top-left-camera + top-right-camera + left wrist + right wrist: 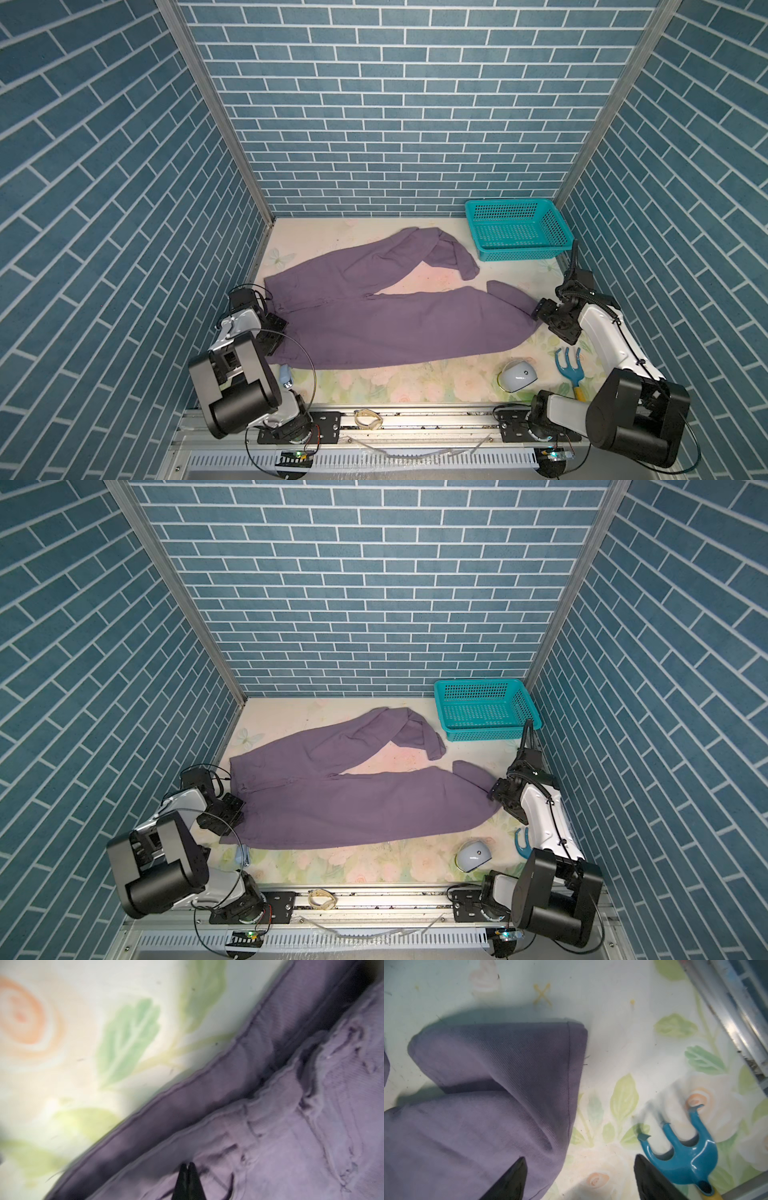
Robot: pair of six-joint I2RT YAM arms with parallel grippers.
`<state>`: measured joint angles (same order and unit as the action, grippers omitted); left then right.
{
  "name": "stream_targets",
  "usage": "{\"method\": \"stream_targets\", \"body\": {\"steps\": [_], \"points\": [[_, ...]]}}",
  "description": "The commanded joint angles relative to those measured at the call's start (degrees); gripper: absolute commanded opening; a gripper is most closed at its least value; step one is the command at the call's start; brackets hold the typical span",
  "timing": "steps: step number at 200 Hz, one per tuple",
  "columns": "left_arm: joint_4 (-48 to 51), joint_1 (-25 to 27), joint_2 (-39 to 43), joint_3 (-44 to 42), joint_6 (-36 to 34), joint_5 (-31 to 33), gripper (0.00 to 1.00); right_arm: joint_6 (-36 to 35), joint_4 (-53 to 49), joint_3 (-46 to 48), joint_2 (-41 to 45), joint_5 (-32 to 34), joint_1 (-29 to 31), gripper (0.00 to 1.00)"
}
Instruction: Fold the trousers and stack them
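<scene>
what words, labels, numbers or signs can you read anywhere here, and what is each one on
"X": a faint yellow cross on the flowered table cover, seen in the right wrist view; it may be only a mark, not a letter.
Nothing else: the trousers, basket, rake and white gadget show no readable print.

We see blue brick-patterned walls [374,104] closing in at nine, twelve and three o'clock, aluminium corner posts [217,108], and a pale floral tabletop [415,386] under even light.
</scene>
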<state>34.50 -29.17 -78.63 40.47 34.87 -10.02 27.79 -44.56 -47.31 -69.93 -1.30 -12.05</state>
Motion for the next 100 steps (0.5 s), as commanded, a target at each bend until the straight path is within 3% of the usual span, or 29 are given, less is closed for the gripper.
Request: {"method": "stream_targets", "body": {"steps": [1, 22, 45, 78, 100], "points": [[6.52, -0.11, 3.61, 1.64, -1.19, 7.05, 0.0, 2.09, 2.57, 1.08, 1.56, -3.38, -0.15, 0.78], [8.93, 0.03, 6.58, 2.76, -1.65, 9.57, 0.0, 2.0, 4.06, 0.35, 0.3, -5.93, -0.16, 0.71], [11.01, 2.47, 8.78, 4.36, -1.59, 9.77, 0.01, 2.0, 5.03, -1.08, -2.18, -5.5, -0.14, 0.72], [11.16, 17.35, 8.53, 7.16, 1.0, 10.67, 0.16, 2.27, 7.64, -4.8, -8.48, -3.4, -0.29, 0.83], [10.0, 28.19, 5.69, 8.58, 3.82, 11.58, 0.18, 2.03, 9.73, -7.26, -13.59, -2.26, -0.39, 0.83]]}}
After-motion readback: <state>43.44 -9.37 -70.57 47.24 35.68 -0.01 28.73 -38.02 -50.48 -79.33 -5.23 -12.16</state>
